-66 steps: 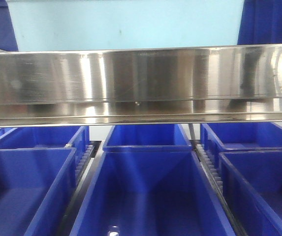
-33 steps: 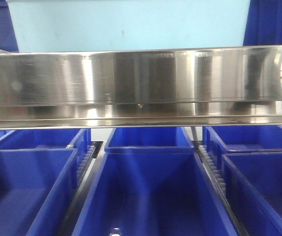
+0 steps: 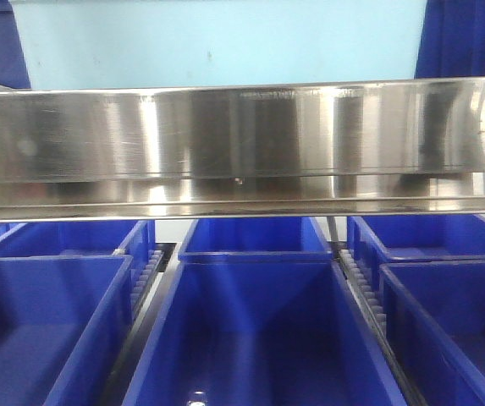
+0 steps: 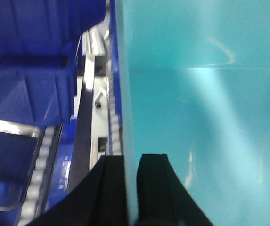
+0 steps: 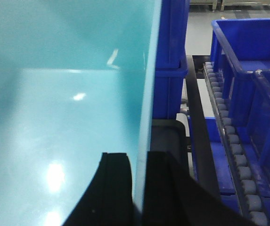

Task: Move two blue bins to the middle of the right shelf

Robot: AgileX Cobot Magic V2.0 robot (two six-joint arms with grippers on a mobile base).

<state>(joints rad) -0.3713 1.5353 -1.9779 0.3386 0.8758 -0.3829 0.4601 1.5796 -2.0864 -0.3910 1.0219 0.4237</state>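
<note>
Plastic of the pale blue bin (image 3: 217,42), held above the steel shelf rail (image 3: 242,144), looks stiff, light and slick, so left gripper (image 4: 131,165) and right gripper (image 5: 142,162) each pinching an opposite side wall suits it

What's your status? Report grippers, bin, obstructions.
Left gripper clamped on light-blue bin wall. Right gripper clamped on opposite wall. Bin shows above steel shelf rail. Dark blue bins fill lanes beneath.
</note>
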